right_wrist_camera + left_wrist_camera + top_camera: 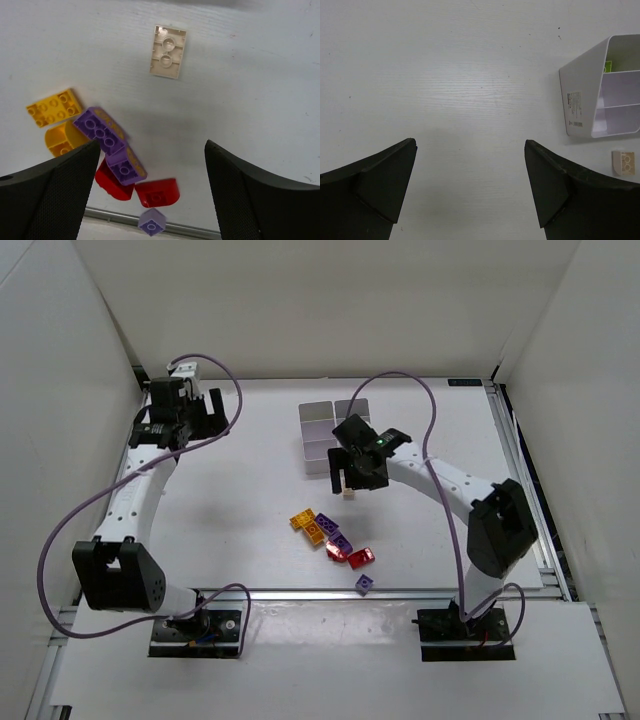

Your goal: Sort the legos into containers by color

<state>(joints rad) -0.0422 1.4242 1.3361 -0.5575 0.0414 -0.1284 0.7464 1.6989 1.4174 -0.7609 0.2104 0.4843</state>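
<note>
A small printed label (575,107) sits on the containers' (582,85) outer wall, its writing too small to read. The tan brick (168,51) lies flat on the surface (470,75) just beside the containers, its long axis running roughly straight ahead of the right jaws. Other legos (125,162) cluster nearer. The left jaws and right jaws gape wide, holding nothing.

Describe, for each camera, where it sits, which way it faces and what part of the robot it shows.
Top external: above and behind the robot, looking down; left arm, right arm, containers, legos.
Left wrist: on the left arm, facing the table; open left tool, containers.
Right wrist: on the right arm, facing down; open right tool, legos.
Shared: tan brick in all three.
</note>
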